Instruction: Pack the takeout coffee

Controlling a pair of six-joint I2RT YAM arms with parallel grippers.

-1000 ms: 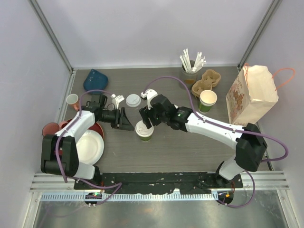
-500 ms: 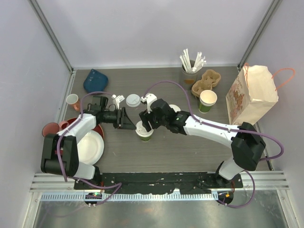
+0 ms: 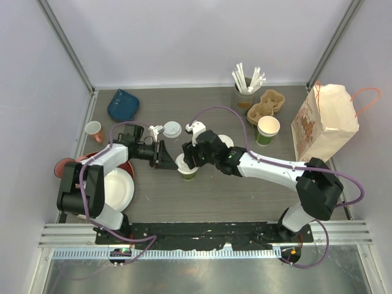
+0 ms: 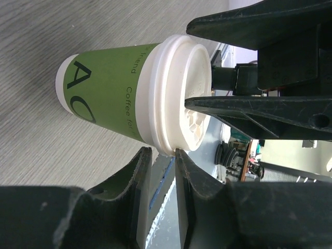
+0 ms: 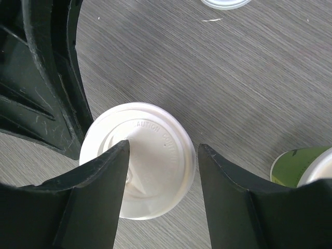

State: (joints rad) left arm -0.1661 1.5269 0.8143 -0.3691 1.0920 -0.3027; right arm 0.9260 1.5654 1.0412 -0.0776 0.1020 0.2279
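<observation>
— What's the right end effector (image 5: 163,155) doing?

— I've got it spread fairly wide, pointing down over the cup (image 4: 106,85), one finger on either side of the middle of the lid (image 5: 155,129). It has no grip on anything, and I can't tell whether the tips touch the lid.

— And the left?

— My left end effector (image 4: 162,155) is nearly closed, with just a narrow gap between its fingers. It comes in sideways, tips just beside the lid's rim. The cup isn't between them. What shows in the gap I can't make out.

— Where's the cup?

— Upright on the tabletop (image 3: 245,196), left of centre, lid on, between the two end effectors. A loose lid (image 3: 172,128) lies just behind it. The bag (image 3: 324,119) stands at the right edge, well apart, with the carrier (image 3: 266,104) and an open cup (image 3: 267,128) near it.
</observation>
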